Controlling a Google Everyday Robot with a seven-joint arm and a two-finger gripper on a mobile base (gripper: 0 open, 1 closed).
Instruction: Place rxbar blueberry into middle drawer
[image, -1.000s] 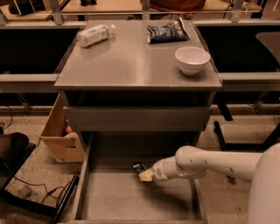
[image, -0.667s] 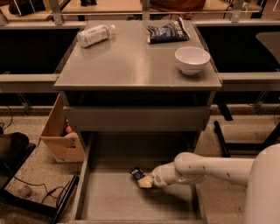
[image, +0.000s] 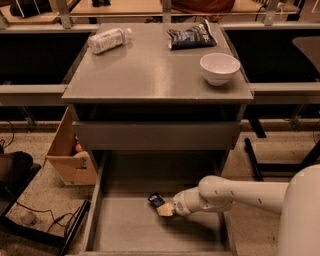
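Three items noted on grey worktop (image: 150, 80): plastic bottle (image: 107, 40) lying on its side near far left corner; blue-and-white chip bag (image: 192, 37) at far edge, right of centre; white bowl (image: 219, 67) upright near right edge.

Below near edge: plain grey drawer front (image: 155, 135), closed. Lower still: middle drawer (image: 125, 225) pulled out, floor and low side walls exposed.

White arm (image: 240, 192) reaching in from right, across drawer's right wall. Located low over drawer floor, roughly under middle of worktop's near edge and pointing left: gripper (image: 165, 209). Found within drawer outline, tilted, touching gripper tip on its left: rxbar blueberry (image: 156, 200).

Claw state: cannot tell whether wide, narrow or clamped on bar. Bar resting on floor or held above it: cannot tell.

Beside drawer, on ground below worktop's left edge: cardboard box (image: 70, 155).
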